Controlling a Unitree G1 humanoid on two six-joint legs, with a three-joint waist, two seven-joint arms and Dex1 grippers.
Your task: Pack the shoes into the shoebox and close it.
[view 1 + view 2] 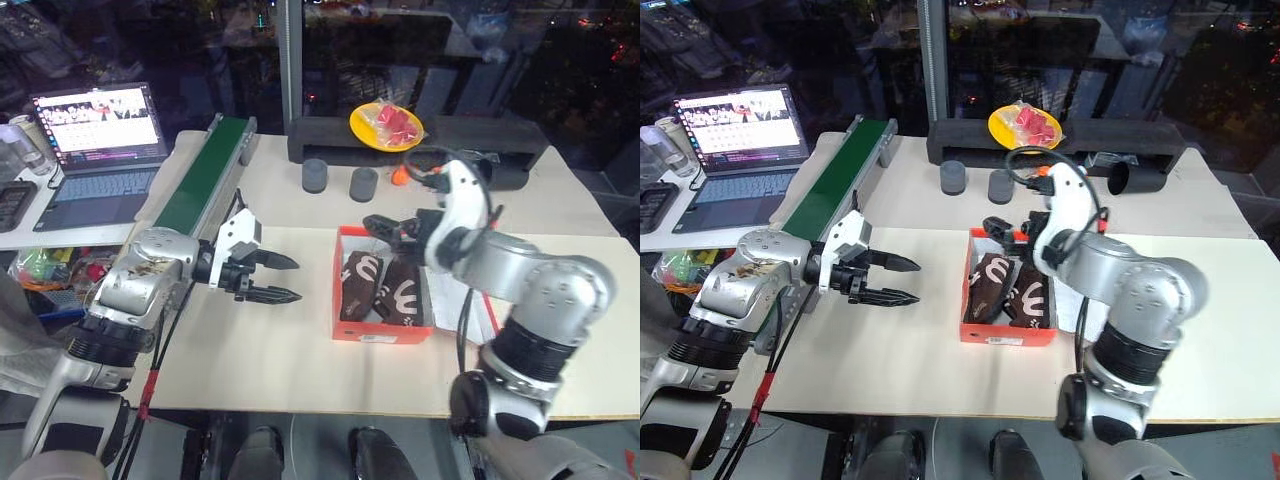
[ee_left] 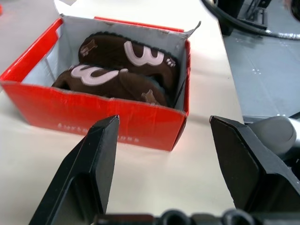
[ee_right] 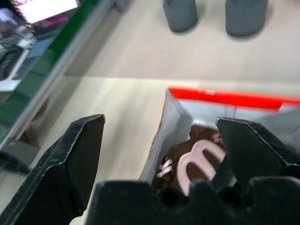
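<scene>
Cream bench point(image 1: 270, 360) under a dark background, carrying the task items at centre. Behind them: two grey cylinders point(image 1: 315, 175), a long black block point(image 1: 330, 148) bearing one yellow plate point(image 1: 386, 126) of red pieces, and a small orange object point(image 1: 399, 175), possibly a toy, too small to identify. One green conveyor strip point(image 1: 205, 175) runs along the robot's left, with one open laptop point(image 1: 100, 150) beyond it on a separate white surface.

One shoebox point(image 1: 380, 329), red-orange outside and white inside, stands open; its lid is not clearly visible. Two shoes point(image 1: 382, 287), dark brown with white curly marks, lie side by side inside it.

Left tool point(image 1: 277, 277) hovers beside the box on the robot's left, apart from it, fingers point(image 2: 93, 159) spread and empty, pointing toward the box wall. Right tool point(image 1: 392, 231) hangs above the far edge of the box, fingers point(image 3: 77, 154) spread wide, empty, with the nearer shoe directly below.
</scene>
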